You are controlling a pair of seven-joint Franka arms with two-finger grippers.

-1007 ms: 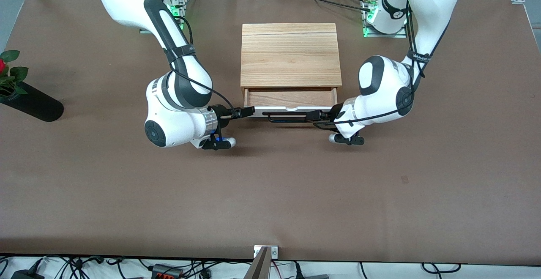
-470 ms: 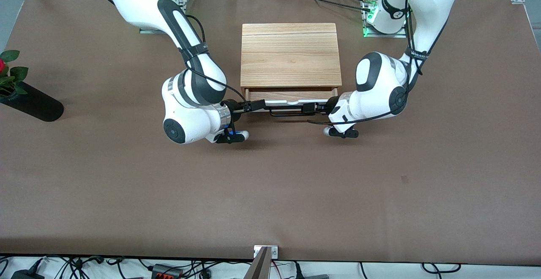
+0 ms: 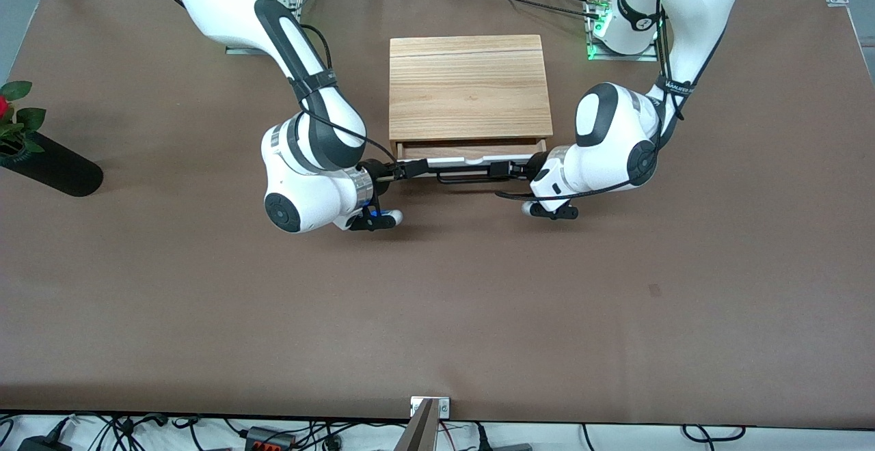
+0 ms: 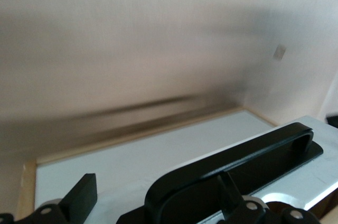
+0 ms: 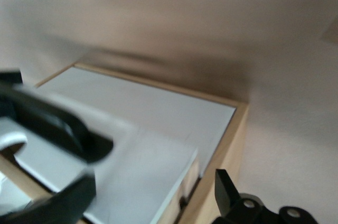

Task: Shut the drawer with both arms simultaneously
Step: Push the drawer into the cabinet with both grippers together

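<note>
The light-wood cabinet (image 3: pixel 470 85) stands mid-table between the arms. Its drawer (image 3: pixel 472 149) sticks out a narrow strip on the side nearer the camera; the white front panel (image 3: pixel 459 161) carries the black wire handle (image 3: pixel 465 178). My right gripper (image 3: pixel 411 169) is open at the panel's end toward the right arm; in the right wrist view (image 5: pixel 148 195) its fingers straddle the panel's corner (image 5: pixel 132 171). My left gripper (image 3: pixel 502 169) is open at the handle's end toward the left arm; in the left wrist view (image 4: pixel 158 195) its fingers flank the handle (image 4: pixel 237 152) against the panel (image 4: pixel 121 163).
A black vase (image 3: pixel 55 167) with a red flower lies near the table's edge at the right arm's end. The brown table (image 3: pixel 437 314) stretches bare toward the camera. Both arm bases stand beside the cabinet's back.
Both grippers have moved toward the cabinet with the front panel. The drawer has slid in, from a slightly wider strip to a narrow strip.
</note>
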